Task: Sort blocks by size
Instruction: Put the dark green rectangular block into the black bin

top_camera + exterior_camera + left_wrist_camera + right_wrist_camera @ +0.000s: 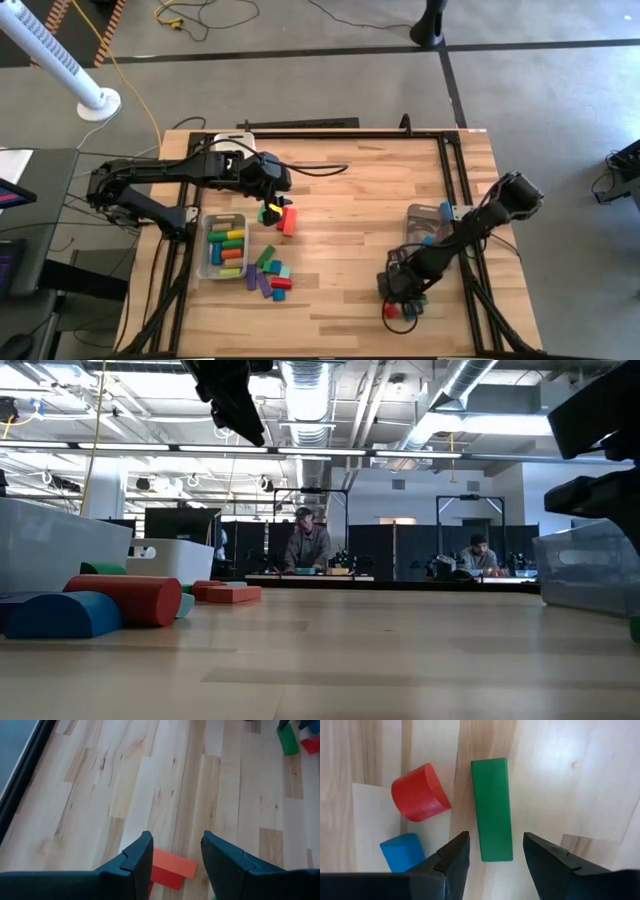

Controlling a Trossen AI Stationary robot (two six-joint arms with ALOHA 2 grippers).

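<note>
My right gripper point(492, 857) stands open near the table's front right, pointing down. A green bar point(492, 807) lies flat on the wood, its near end between the fingertips with a gap on each side. Beside it lie a red cylinder point(420, 792) and a blue block point(402, 852). My left gripper point(175, 855) hangs open above the table's left middle, over an orange-red bar point(172, 865) that lies beside a second red block. A clear bin point(212, 268) at the left holds several coloured blocks. A loose pile of blocks point(268, 275) lies next to it.
A second clear bin point(428, 222) with blue blocks stands behind my right gripper. A white tray point(232, 140) sits at the far left. A black frame point(455, 170) runs along the table's far and right sides. Bare wood lies across the table's middle. People sit at desks in the room beyond.
</note>
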